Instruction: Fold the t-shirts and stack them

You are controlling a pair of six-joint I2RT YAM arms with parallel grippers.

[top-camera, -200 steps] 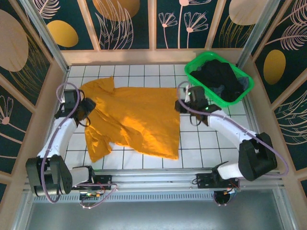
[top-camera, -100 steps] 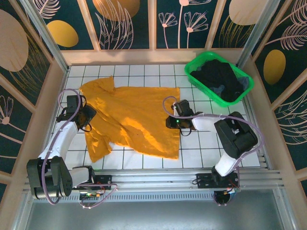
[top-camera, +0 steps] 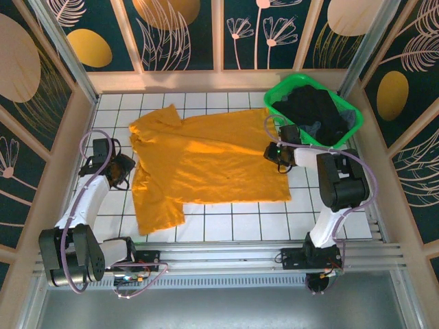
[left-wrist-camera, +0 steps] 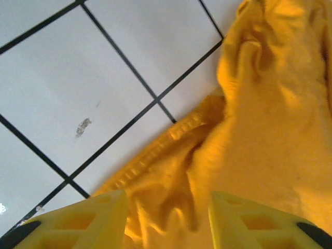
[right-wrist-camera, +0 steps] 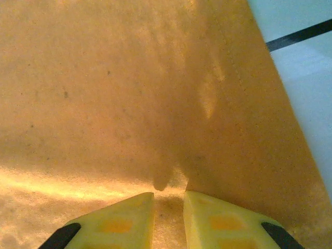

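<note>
The mustard orange-yellow t-shirt point(top-camera: 206, 161) lies spread over the white tiled table point(top-camera: 329, 219), one sleeve pointing to the near left. My right gripper point(top-camera: 274, 152) is at the shirt's right edge, close to the basket. In the right wrist view its jaws point(right-wrist-camera: 168, 199) stand nearly together, a little open over the cloth point(right-wrist-camera: 129, 93). My left gripper point(top-camera: 122, 168) sits at the shirt's left edge. Its fingers point(left-wrist-camera: 166, 207) stand well apart with bunched cloth and a hem point(left-wrist-camera: 171, 171) between them. Dark t-shirts point(top-camera: 315, 113) are piled in the basket.
A green basket point(top-camera: 274, 110) stands at the back right corner of the table. Wooden frame walls point(top-camera: 75, 130) close in the left, back and right sides. Bare tiles point(top-camera: 233, 226) run along the near edge, in front of the shirt.
The right gripper dipped to the shirt's right edge, then moved back toward the basket, dragging the shirt right and flatter. The left gripper stayed put and its jaws narrowed a little.
</note>
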